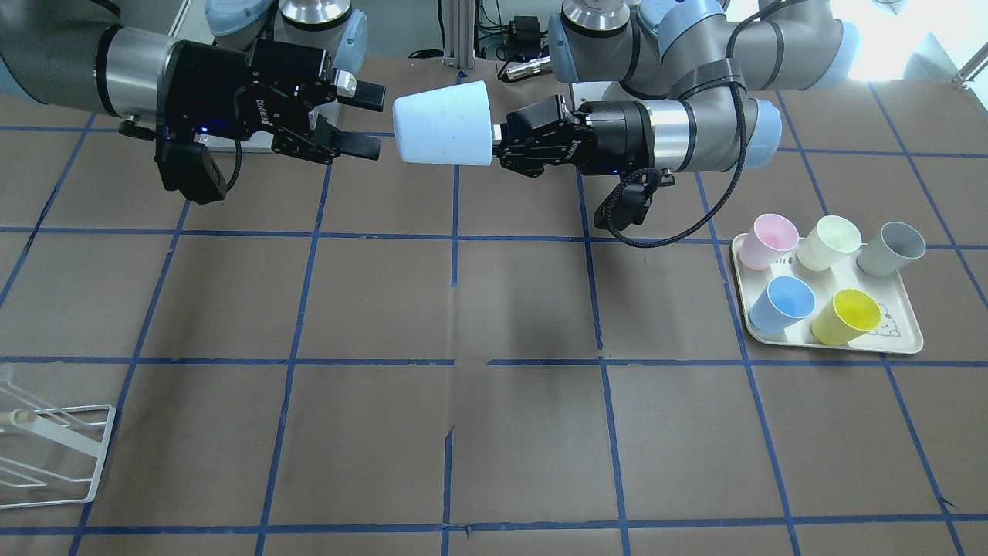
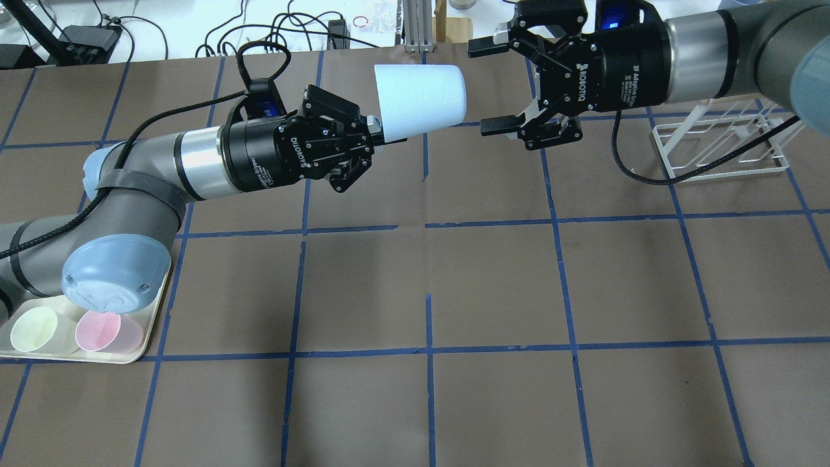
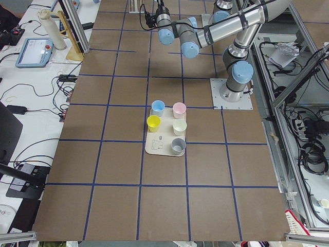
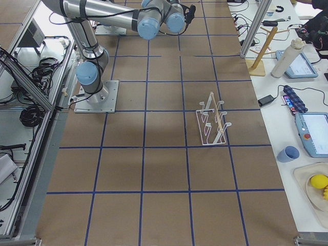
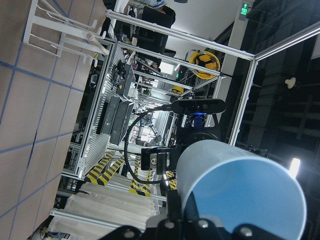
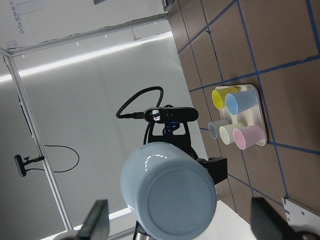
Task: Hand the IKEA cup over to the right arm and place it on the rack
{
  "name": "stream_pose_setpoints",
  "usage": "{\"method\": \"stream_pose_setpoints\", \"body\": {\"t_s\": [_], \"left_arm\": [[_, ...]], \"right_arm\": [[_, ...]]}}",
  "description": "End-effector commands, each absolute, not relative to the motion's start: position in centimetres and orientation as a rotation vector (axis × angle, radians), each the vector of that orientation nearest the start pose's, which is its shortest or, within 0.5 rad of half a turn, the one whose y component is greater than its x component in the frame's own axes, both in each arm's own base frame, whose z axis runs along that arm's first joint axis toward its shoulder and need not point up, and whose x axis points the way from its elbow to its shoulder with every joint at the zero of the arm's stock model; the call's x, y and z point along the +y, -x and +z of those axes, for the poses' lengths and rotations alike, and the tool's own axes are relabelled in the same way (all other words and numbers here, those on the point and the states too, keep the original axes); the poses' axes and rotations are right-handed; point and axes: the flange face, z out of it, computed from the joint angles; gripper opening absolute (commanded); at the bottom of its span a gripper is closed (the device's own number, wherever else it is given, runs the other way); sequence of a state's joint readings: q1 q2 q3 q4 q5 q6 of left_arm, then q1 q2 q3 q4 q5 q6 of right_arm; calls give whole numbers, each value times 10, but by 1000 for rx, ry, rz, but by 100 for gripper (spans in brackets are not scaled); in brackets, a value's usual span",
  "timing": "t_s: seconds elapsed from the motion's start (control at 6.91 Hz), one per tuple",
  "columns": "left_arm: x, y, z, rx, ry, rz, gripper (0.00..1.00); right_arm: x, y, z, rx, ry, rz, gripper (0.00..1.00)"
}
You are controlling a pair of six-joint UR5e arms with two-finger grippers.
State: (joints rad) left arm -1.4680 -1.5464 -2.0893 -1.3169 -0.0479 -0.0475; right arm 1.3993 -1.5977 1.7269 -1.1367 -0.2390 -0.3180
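Cup: the cup (image 1: 444,123) lies on its side in the air above the table (image 1: 370,309), between the two grippers. Its wide mouth faces the left gripper and its narrow base faces the right one. It is pale icy blue outside and a brighter blue inside, as the left wrist view shows.

Left gripper: the left gripper (image 1: 496,143) is closed on the mouth end of the cup and holds it level. It seems to pinch the rim, but the contact is too dark to say which finger sits inside.

Right gripper: the right gripper (image 1: 369,120) is spread wide and holds nothing. It faces the base of the cup, fingertips just short of it with a thin gap showing in the front view. In the right wrist view the base sits midway between the two fingers (image 6: 97,222).

Rack: the white wire rack (image 2: 720,139) stands on the table on the robot's right, well apart from the cup.

Tray: the cream tray (image 1: 895,340) sits on the robot's left side of the table. It carries a pink cup (image 1: 768,241), a cream cup (image 1: 830,242), a grey cup (image 1: 891,249), a blue cup (image 1: 783,303) and a yellow cup (image 1: 847,316), all mouth up.

Cable: a black braided cable (image 1: 718,208) loops below the left wrist.
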Motion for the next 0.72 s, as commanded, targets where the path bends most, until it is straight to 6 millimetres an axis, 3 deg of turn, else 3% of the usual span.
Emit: {"method": "stream_pose_setpoints", "body": {"t_s": [0.0,0.43,0.58], "left_arm": [[-455,187,383,-1494,-305,-139,0],[-454,188,383,-1492,-305,-141,0],[-454,188,383,-1494,-305,-142,0]], "right_arm": [[-479,-164,463,1754,-241,173,100],[-480,-167,462,1751,-241,181,100],[-479,-167,465,1752,-238,177,95]]}}
